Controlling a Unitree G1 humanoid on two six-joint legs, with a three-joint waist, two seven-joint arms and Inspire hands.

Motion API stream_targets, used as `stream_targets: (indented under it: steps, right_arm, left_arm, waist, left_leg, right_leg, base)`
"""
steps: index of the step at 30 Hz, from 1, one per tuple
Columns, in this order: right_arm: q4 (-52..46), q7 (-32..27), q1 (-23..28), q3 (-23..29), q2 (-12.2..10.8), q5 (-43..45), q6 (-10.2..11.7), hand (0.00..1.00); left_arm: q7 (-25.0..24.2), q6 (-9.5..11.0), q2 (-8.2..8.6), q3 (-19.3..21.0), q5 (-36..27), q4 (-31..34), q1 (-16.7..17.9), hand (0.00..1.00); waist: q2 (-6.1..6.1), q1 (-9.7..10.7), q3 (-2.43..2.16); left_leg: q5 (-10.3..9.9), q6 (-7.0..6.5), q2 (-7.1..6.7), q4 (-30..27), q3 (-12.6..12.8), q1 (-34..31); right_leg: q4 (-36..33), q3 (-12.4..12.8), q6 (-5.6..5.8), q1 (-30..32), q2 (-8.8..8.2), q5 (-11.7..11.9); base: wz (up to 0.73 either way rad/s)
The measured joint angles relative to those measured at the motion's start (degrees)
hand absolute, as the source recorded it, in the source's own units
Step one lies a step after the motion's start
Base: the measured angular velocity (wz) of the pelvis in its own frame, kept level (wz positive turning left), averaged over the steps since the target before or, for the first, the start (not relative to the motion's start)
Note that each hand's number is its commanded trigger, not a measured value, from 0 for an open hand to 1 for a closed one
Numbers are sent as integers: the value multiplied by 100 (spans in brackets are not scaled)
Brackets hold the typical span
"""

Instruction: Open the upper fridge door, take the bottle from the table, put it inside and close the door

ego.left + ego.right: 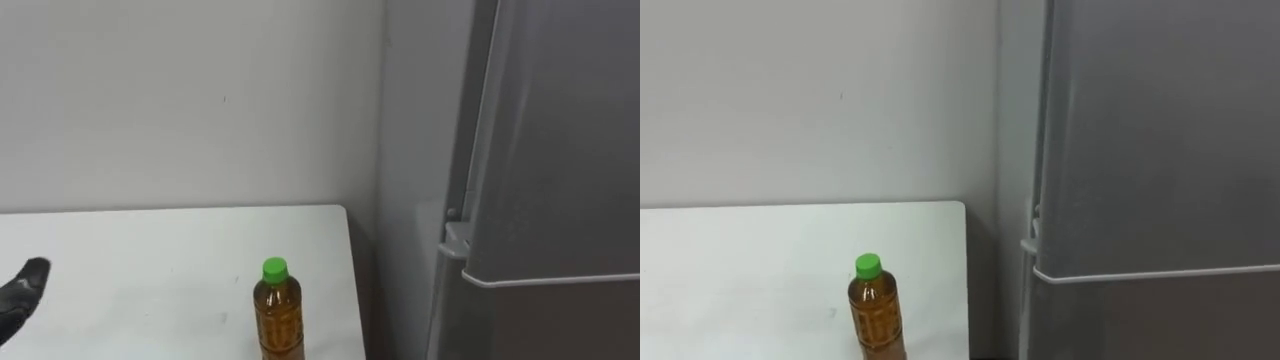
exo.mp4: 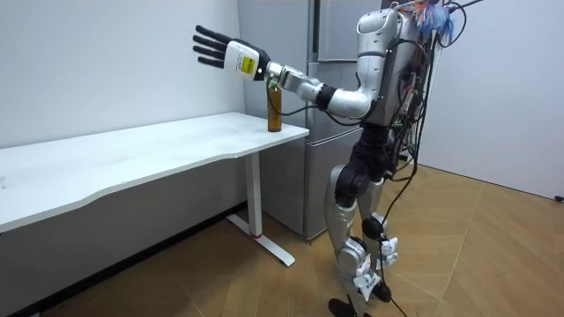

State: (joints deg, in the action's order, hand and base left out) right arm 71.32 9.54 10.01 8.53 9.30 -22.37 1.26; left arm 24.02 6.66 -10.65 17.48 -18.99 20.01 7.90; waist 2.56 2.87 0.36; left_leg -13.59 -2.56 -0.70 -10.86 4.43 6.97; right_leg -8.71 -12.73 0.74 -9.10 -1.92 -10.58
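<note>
Amber liquid, green cap: bottle stands upright on table.

- **Left eye view:** bottle at lower centre, near table's right edge. Left hand at lower left edge, well apart from bottle. Fridge at right, doors shut.
- **Room view:** left hand raised at upper left, fingers straight and spread, holding nothing.
- **Judged step:** reach; grasp not yet made.
- **Next:** lower hand, close round bottle body. Upper door needs opening.
- **Right eye view:** bottle at lower left of centre, label round body.
</note>
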Motion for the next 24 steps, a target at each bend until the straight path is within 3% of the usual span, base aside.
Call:
stream_targets:
  steps: [5, 11, 24]
  right_arm:
    - [3, -3, -78, -17, 4, 11, 43, 0]
    - [40, 66, -114, -49, 16, -28, 50, 0]
    - [261, 66, -295, -123, 6, -208, 38, 0]
  left_arm:
    - [-528, -43, 21, -340, 394, 217, -332, 0]
    - [-1063, -43, 21, -494, 346, 595, -771, 0]
    - [-2274, -297, 25, -1123, 200, 758, -862, 0]
  waist:
    - [37, 69, 30]
    - [79, 169, 24]
    - [15, 339, 4]
  left_leg:
    - [-6, -5, 2, -5, -2, -35]
    - [-5, -6, 2, -4, 12, -10]
    - [-5, -6, 0, -57, 13, -30]
  right_leg:
    - [-1, 32, 0, 17, 3, 0]
    - [1, 89, 0, 15, 7, 0]
    - [-7, 130, 0, 20, 4, 0]
  base:
    - [0]
    - [-2]
    - [0]
